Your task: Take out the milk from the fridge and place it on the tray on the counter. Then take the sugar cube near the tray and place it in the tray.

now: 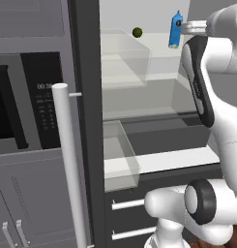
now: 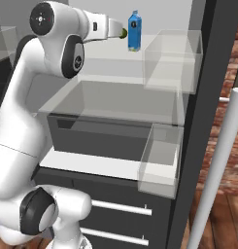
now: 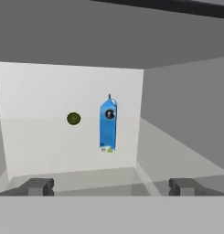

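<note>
The claw [image 3: 111,186] is held released and level, still well back from the milk [image 3: 108,124], so the carton can be straddled; a green ball [image 3: 73,119] sits beside the milk.

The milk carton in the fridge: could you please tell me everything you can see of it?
The milk is a small, tall, bright-blue carton with a gabled top and a dark round mark high on its front; a pale patch shows at its base. It stands upright on a translucent upper shelf of the open fridge, near the pale back wall. A small dark-green ball sits apart beside it. The open gripper faces it from a distance; nothing grips or touches it.
</note>
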Available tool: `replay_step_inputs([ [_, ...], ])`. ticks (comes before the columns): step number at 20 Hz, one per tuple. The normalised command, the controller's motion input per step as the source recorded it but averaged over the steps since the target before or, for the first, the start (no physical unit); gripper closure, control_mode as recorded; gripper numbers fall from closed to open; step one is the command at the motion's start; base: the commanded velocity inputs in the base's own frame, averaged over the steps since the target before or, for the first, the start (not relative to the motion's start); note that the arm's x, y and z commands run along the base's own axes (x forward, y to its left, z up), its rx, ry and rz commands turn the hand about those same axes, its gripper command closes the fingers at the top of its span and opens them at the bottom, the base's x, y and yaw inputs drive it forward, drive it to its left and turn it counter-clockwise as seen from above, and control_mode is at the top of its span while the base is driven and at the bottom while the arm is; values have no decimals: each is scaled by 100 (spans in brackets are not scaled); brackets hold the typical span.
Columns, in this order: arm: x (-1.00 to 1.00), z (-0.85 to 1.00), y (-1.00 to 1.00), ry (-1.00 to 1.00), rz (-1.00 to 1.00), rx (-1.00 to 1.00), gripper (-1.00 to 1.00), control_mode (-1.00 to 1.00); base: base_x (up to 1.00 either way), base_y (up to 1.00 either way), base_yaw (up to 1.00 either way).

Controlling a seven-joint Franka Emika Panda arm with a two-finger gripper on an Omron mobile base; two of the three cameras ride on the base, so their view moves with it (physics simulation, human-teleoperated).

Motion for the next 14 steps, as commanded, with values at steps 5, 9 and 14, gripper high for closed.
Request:
replay_step_inputs([
  [5,63,0,-2,1,0,0,-100,-100,0,0,0],
  [9,48,0,-4,6,2,0,-100,-100,0,0,0],
  [14,40,0,-10,4,2,0,-100,-100,0,0,0],
])
